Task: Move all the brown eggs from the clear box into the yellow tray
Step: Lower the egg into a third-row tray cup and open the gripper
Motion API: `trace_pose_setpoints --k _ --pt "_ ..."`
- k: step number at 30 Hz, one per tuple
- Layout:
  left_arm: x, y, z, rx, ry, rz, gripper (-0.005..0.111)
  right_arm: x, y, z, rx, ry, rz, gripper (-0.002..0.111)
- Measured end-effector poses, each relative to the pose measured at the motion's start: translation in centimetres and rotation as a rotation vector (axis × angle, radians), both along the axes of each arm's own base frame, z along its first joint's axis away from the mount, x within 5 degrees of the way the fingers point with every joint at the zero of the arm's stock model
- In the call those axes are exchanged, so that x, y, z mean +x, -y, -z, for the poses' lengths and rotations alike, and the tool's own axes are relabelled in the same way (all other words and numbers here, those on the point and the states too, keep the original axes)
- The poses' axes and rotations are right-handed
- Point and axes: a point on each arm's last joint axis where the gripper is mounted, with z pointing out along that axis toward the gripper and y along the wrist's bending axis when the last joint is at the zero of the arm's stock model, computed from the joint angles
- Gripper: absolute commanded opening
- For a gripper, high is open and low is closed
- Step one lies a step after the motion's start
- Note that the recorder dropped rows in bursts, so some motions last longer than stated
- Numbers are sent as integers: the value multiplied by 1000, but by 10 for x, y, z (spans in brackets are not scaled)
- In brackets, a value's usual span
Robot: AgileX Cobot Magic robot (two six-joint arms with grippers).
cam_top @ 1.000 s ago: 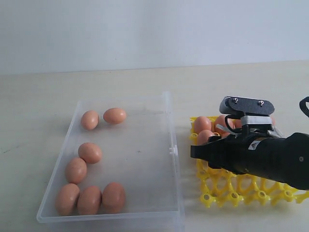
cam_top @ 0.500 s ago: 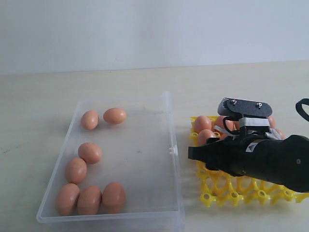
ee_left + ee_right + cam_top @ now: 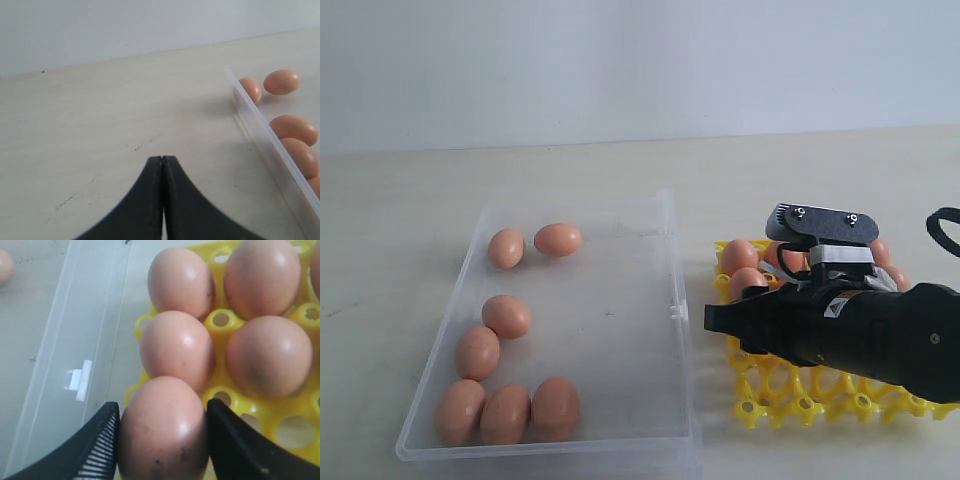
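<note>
One brown egg [image 3: 162,440] sits gripped between the fingers of our right gripper [image 3: 163,407], yellow tray [image 3: 260,412] just beyond; left gripper [image 3: 162,165] closed, empty.

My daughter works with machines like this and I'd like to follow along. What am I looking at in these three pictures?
It is a robot with two arms, each ending in a two-fingered gripper. One picture comes from a camera off the arms, the other two from cameras on the wrists. On the table sit a clear box with seven brown eggs in it and a yellow tray holding several more. The right gripper is closed on one egg at the tray's edge. The left gripper is shut, holding nothing, over bare table beside the box.
</note>
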Motion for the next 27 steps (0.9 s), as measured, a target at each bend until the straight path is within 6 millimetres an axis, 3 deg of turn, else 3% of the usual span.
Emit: trace_pose_setpoints --k 6,8,15,20,27 --pt "0 0 0 0 0 0 0 0 0 0 -14 11 -15 44" --pt "0 0 0 0 0 0 0 1 0 0 -14 13 -14 50" --pt "0 0 0 0 0 0 0 2 0 -2 -14 36 -9 51" --pt "0 0 0 0 0 0 0 3 0 -2 -22 50 -16 61" --pt "0 0 0 0 0 0 0 3 1 -4 -25 64 -18 60"
